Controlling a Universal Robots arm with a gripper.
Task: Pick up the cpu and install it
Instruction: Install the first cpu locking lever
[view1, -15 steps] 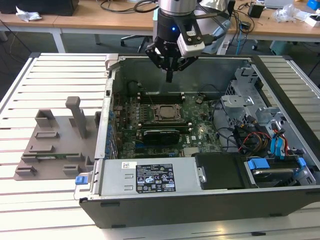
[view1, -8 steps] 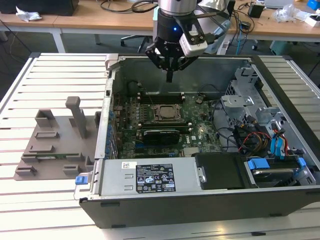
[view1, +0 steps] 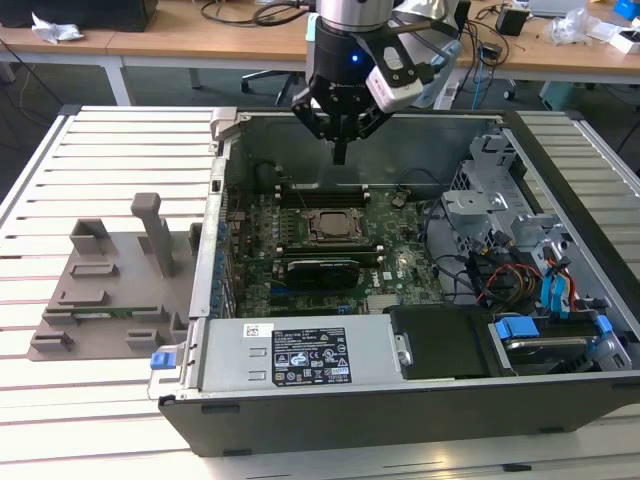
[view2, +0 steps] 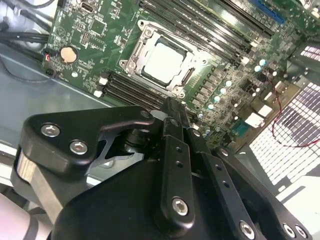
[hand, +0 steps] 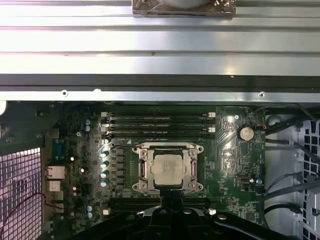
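Case (view1: 400, 410) near wall, lower exterior view; board (view1: 400, 262) behind. Cpu (view1: 329, 227) mid-frame, sitting in socket (view1: 354, 230), looks flat in first wrist view. Gripper (view1: 340, 152) upper centre, above it, pinched narrow, holding nothing. Risk: chip not fully seated; pressing misaligned corner would bend pins.
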